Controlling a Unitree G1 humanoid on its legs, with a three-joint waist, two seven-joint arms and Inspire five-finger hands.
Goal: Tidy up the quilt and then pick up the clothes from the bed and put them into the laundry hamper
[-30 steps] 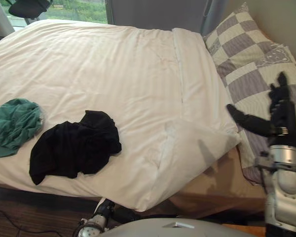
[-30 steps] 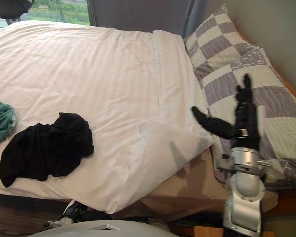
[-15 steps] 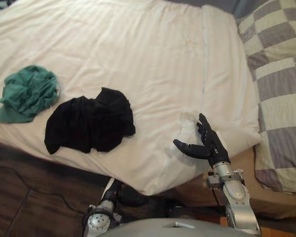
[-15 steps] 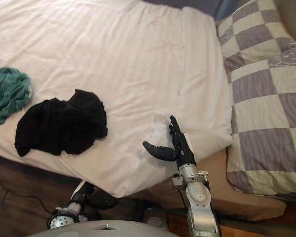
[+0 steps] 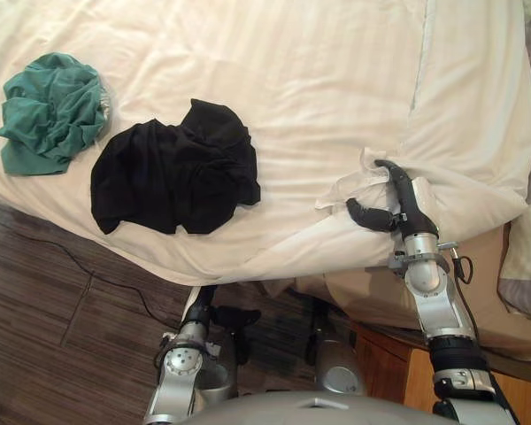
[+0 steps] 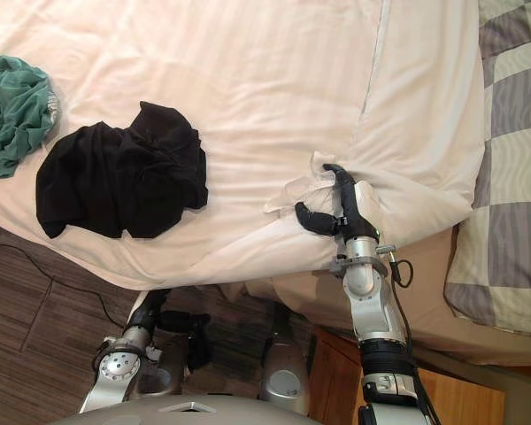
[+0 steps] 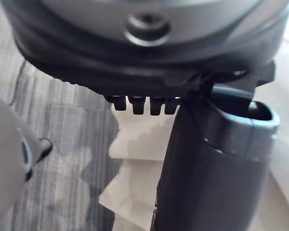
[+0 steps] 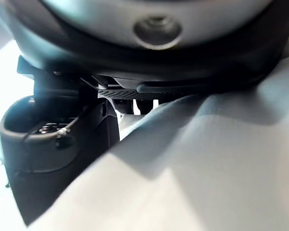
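The white quilt [image 5: 274,80] covers the bed, with its near right corner folded back into a crumpled flap. My right hand [image 5: 405,208] lies on that corner, fingers curled over the fold and thumb on top of the flap, so it pinches the cloth. The right wrist view has the quilt [image 8: 207,168] pressed against the hand. A black garment [image 5: 173,168] lies on the quilt near the front edge. A green garment [image 5: 49,111] sits farther left. My left hand [image 5: 223,317] hangs low beside the bed over the floor, fingers relaxed and empty.
A checked pillow [image 6: 513,177] lies at the right. Below the lifted corner the tan sheet [image 5: 487,292] is bared. Dark wooden floor [image 5: 53,292] runs along the bed's near side, and a wooden panel [image 5: 416,390] stands at the lower right.
The camera has tipped down toward the bed's near edge. My right hand dropped from in front of the pillow onto the quilt's folded corner and closed on it.
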